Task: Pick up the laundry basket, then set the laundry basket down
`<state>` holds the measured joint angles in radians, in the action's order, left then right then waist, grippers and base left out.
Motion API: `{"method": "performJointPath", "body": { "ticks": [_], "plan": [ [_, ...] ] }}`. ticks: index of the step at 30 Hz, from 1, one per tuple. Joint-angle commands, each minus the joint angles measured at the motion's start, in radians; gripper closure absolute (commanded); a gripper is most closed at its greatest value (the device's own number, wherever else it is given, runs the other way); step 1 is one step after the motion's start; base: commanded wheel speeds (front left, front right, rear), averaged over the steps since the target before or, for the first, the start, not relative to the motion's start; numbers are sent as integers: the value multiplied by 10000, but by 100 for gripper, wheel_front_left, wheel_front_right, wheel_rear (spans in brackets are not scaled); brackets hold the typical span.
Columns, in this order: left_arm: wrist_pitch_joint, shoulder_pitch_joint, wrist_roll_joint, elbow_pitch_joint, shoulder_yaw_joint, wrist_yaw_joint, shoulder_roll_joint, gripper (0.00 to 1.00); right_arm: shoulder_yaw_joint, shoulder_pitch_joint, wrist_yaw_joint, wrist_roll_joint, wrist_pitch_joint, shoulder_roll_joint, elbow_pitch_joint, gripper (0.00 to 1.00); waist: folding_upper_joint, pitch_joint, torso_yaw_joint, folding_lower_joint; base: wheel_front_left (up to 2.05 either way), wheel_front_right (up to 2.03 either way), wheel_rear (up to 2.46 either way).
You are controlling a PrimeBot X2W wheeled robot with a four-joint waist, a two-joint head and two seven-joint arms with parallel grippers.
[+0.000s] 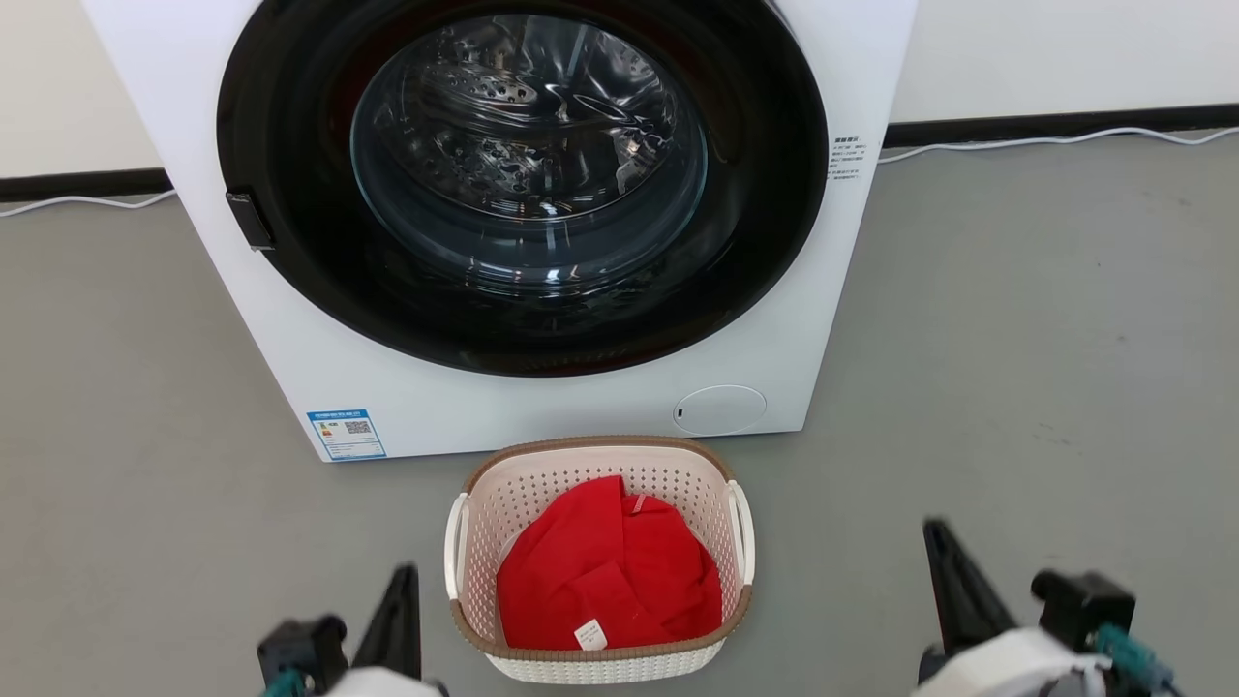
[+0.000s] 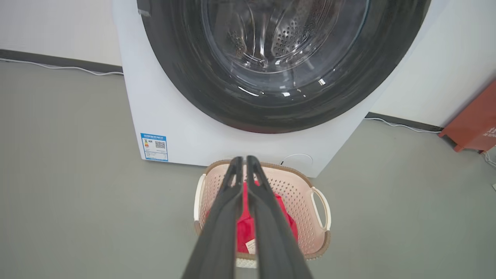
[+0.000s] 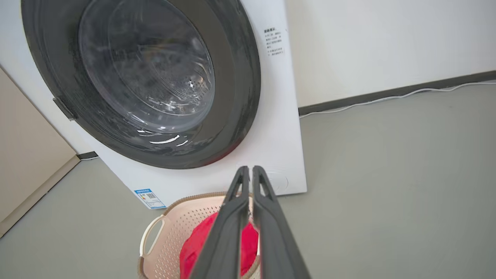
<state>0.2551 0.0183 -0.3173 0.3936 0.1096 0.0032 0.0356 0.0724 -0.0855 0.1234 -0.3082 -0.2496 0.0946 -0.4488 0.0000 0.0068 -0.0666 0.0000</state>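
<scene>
- The grey floor [image 1: 1016,387] runs to a pale wall with a dark skirting strip, and a white cable [image 1: 1016,142] lies along the foot of this wall.
- A white washing machine [image 1: 542,411] stands on the floor. It has a big round dark door with glass [image 1: 528,155], and a blue label [image 1: 347,434] sits at its lower left corner.
- The laundry basket [image 1: 542,484] stands on the floor just in front of the machine, below the door, with its white handles at the two sides.
- A red cloth [image 1: 610,561] lies inside the basket, with a small white tag on it.
- The left gripper [image 2: 244,159] has its two dark fingers pressed nearly together and grips nothing. In the head view it is at the lower left, near the basket's left handle but apart from it.
- The right gripper [image 3: 250,169] is closed in the same way, with nothing between the fingers. In the head view it is at the lower right, well apart from the basket.
- An orange-red object [image 2: 474,124] stands by the wall at the right edge of the left wrist view.
</scene>
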Motion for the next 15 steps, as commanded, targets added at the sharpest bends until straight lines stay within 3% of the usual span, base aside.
{"method": "performJointPath", "body": {
  "ticks": [1, 7, 15],
  "plan": [
    [-52, 68, -137, -58, -43, -15, 9, 100, -29, -70, 1, -140, 46, 10, 60, 100, 0, 0, 5, 0, 0, 0, 0],
    [-238, 101, -758, -131, -154, -79, 16, 100, -126, -64, 4, -762, 226, -12, 168, 100, 0, -27, 39, 22, 0, 0, 0],
    [-429, 145, -1483, -214, -264, -154, 24, 100, -225, -76, 8, -1491, 424, -37, 277, 100, 0, -5, 77, 1, 0, 0, 0]
  ]
}}
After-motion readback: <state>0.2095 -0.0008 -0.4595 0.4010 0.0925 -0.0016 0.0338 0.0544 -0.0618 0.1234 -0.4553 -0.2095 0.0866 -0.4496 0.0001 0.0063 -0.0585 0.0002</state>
